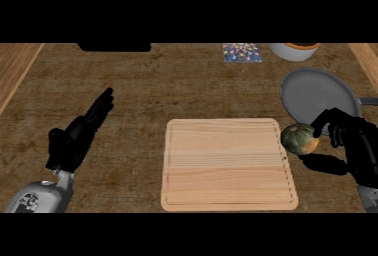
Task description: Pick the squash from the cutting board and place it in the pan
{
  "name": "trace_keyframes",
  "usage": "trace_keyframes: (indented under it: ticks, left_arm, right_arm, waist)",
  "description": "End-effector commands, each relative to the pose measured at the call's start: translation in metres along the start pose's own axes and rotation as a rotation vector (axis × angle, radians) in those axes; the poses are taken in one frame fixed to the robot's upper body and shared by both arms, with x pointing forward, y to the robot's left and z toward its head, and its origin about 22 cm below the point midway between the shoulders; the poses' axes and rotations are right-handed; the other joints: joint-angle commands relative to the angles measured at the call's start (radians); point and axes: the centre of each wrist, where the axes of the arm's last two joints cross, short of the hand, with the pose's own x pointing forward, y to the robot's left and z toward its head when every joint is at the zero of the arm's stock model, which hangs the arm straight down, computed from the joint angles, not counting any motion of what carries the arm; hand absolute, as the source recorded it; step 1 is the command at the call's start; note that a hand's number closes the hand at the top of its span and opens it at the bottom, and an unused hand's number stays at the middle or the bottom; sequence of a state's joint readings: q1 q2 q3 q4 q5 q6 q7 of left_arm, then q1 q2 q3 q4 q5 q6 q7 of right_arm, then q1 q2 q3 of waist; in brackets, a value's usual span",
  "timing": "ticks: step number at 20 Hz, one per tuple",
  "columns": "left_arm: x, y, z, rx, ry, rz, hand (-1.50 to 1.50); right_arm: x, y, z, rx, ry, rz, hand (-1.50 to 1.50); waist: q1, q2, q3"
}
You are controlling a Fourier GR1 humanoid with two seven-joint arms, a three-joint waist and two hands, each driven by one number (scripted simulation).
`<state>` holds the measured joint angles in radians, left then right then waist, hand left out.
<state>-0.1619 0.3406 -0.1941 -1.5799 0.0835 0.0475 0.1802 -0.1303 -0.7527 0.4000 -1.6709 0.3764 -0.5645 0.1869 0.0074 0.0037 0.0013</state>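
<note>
A brown counter seen from above. A pale wooden cutting board lies in the middle, bare. Just off its right edge, the right hand curls its fingers and thumb around a round green and orange squash, holding it beside the board's far right corner. A grey pan sits just beyond, on the far right, so the squash appears to be partway to it, though not yet over its rim. The left hand rests at the left with straight fingers, holding nothing, well away from the board. A white pot and a colourful packet sit at the far edge.
</note>
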Motion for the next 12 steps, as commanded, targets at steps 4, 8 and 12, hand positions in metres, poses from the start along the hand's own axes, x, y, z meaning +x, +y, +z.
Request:
trace_keyframes:
  ticks: [4,8,12]
  left_arm:
    - [-0.002,0.0,0.001,-0.013,-0.005,0.014,0.0]
    - [0.019,-0.015,-0.017,-0.01,-0.019,0.0,0.0]
    - [0.004,0.004,0.007,0.009,0.0,0.005,0.0]
  right_arm:
    - [-0.068,0.004,-0.056,-0.085,0.047,0.045,1.5]
    - [-0.083,0.029,-0.075,-0.058,0.026,0.041,1.5]
    - [-0.103,0.032,-0.087,-0.059,0.02,0.025,1.5]
  waist:
    - [0.019,0.004,0.0]
    - [0.011,0.003,0.0]
    - [0.009,-0.001,-0.001]
